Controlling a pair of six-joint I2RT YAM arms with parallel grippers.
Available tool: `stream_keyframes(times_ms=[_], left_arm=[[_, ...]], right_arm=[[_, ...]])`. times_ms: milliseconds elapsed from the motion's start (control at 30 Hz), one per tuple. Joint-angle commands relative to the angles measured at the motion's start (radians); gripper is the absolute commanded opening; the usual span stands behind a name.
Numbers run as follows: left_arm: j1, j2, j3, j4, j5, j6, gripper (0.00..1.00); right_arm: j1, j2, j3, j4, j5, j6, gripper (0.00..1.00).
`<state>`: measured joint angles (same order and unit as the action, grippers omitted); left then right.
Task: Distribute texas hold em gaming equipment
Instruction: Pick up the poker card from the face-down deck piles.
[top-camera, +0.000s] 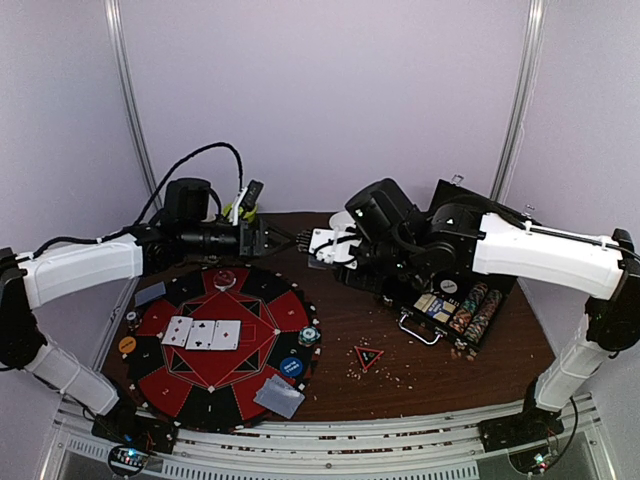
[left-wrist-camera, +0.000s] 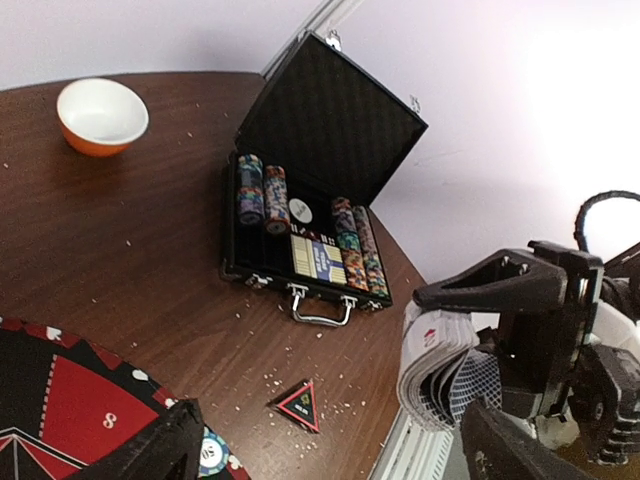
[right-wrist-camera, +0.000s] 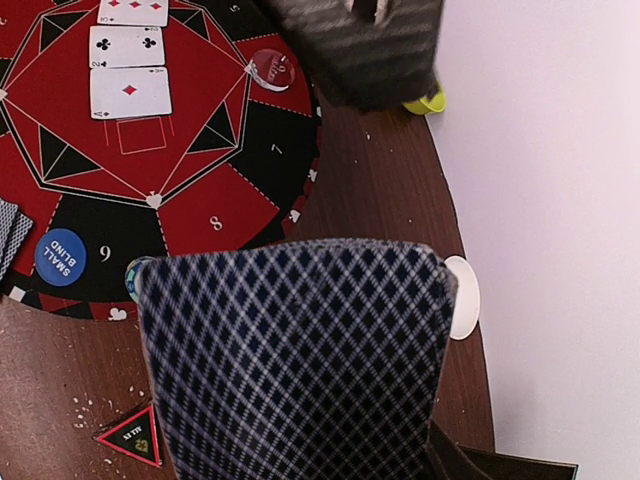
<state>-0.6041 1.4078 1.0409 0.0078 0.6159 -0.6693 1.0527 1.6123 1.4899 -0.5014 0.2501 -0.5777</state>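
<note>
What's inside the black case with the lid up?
Rows of striped poker chips lie in the black case, with a white round disc and flat yellow and blue packs between them. Whatever is under the chips and packs is covered, so I cannot tell.

We see 3 cards (top-camera: 201, 334) in a row at the middle of the mat (top-camera: 215, 385). The case (left-wrist-camera: 330, 120) lies right of it, the marker (top-camera: 369, 357) between them.

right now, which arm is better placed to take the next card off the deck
Left, likely: the left gripper is open, empty and beside the deck, while the right gripper holds that deck.
</note>
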Motion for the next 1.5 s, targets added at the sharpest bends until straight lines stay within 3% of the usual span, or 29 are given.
stream_keyframes(times_ms=[0,333,533,700,800,900,1033,1200,1467], left_arm=[[-0.023,0.035,0.015,0.099,0.088,-0.025,0.88],[-0.043,0.096,0.006,0.247,0.18,-0.057,0.89],[-0.06,0.172,0.111,0.047,0.066,0.076,0.81],[-0.062,0.208,0.173,-0.009,0.049,0.132,0.79],[-0.063,0.219,0.201,-0.091,0.063,0.189,0.69],[-0.061,0.204,0.206,-0.156,0.028,0.23,0.53],[-0.062,0.185,0.208,-0.192,-0.003,0.252,0.44],[-0.056,0.16,0.217,-0.233,-0.071,0.281,0.43],[-0.048,0.147,0.238,-0.258,-0.083,0.307,0.51]], right_arm=[[0.006,0.024,0.046,0.01,0.0,0.004,0.44],[0.007,0.058,0.065,0.009,0.001,-0.015,0.44],[0.007,0.068,0.076,0.012,0.0,-0.02,0.44],[0.006,0.079,0.082,0.01,-0.002,-0.021,0.44],[0.005,0.075,0.08,0.01,0.002,-0.019,0.44],[0.004,0.068,0.07,0.016,0.006,-0.022,0.44],[0.005,0.072,0.07,0.017,0.01,-0.022,0.44],[0.004,0.078,0.073,0.016,0.011,-0.023,0.44],[0.004,0.083,0.075,0.012,0.017,-0.027,0.44]])
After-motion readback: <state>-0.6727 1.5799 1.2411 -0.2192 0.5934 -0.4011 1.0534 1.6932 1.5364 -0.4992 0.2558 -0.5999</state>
